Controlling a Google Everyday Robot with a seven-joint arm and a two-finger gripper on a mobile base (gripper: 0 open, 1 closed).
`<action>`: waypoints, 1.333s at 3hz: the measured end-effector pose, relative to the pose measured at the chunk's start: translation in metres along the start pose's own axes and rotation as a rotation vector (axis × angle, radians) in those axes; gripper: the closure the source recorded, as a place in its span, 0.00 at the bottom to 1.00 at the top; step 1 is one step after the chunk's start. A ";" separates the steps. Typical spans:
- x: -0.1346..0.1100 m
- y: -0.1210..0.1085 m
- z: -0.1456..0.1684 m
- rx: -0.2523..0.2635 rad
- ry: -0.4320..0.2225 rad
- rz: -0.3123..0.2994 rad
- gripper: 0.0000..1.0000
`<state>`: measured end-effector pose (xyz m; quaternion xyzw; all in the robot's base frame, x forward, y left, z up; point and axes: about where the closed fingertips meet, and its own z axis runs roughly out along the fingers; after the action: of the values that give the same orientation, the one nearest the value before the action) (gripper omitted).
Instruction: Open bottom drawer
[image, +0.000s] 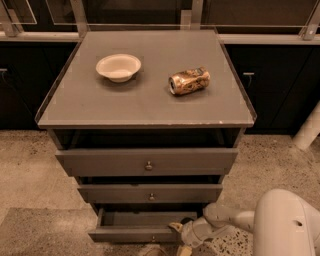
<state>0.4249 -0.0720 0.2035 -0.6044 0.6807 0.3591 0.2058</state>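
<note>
Lowest of three in the cabinet (150, 162): bottom drawer (131, 233), standing partly out. At its right front corner, touching or just beside: gripper (179, 235). Open. Lower edge cut off by the frame.

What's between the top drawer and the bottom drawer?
The middle drawer, in the camera view, lies between the top drawer and the bottom drawer. The gripper is at the bottom drawer's right end.
</note>
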 end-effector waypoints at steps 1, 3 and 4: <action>0.002 -0.003 -0.009 0.051 -0.028 0.012 0.00; 0.016 -0.012 -0.038 0.203 -0.079 0.078 0.00; 0.013 -0.011 -0.027 0.178 -0.071 0.065 0.00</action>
<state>0.4371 -0.1011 0.2092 -0.5481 0.7215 0.3251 0.2709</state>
